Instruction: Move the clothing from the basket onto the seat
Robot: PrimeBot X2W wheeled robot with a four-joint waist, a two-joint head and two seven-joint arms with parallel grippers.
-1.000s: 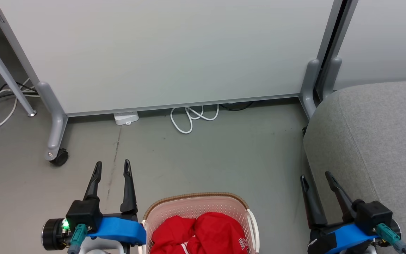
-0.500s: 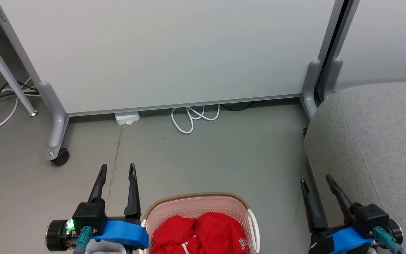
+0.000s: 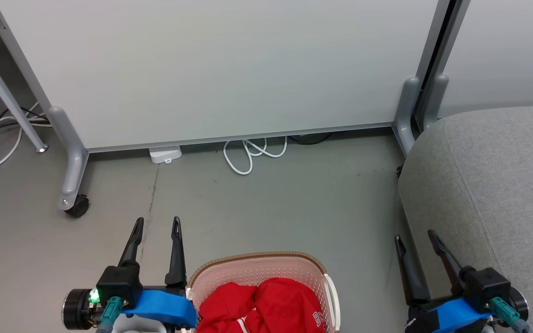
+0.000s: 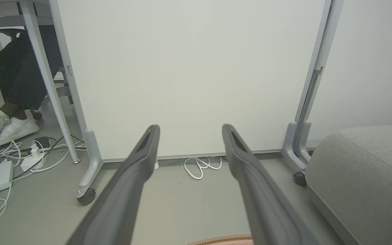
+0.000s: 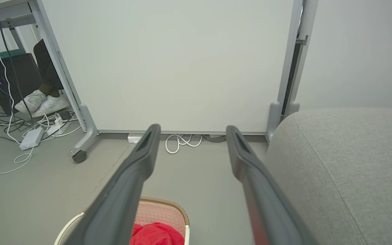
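a grey floor [image 3: 294, 203] runs up to a tall white panel [image 3: 229, 69] on grey feet, one of them ending in a black caster [image 3: 77, 206]. a looped white cable [image 3: 248, 157] and a small white box [image 3: 165, 154] lie at the panel's foot, ahead of both pincers. far out to the left of the left pincer, more cords [image 4: 22, 154] tangle on the floor beside a pair of white shoes [image 4: 5, 126] under a desk.

the left pincer [image 3: 158, 221] hangs above bare floor, its two dark fingers spread wide with nothing between them. the right pincer [image 3: 415, 236] is likewise wide open and empty, fingers pointing toward the panel.

the basket [image 3: 257, 259] stands on the floor between the two pincers. it is just to the right of the left pincer, close against its base, and well apart from the right pincer, low on that one's left. the clothing [image 3: 266, 305] lies bunched inside the basket, bright red, behind and to the right of the left pincer's fingertips and apart from both pincers. the seat [image 3: 502, 175] is just right of the right pincer, its grey rounded edge running alongside the right finger.

white lettering [image 3: 318, 319] shows on the clothing at the bottom edge of the head view, too cut off to read.
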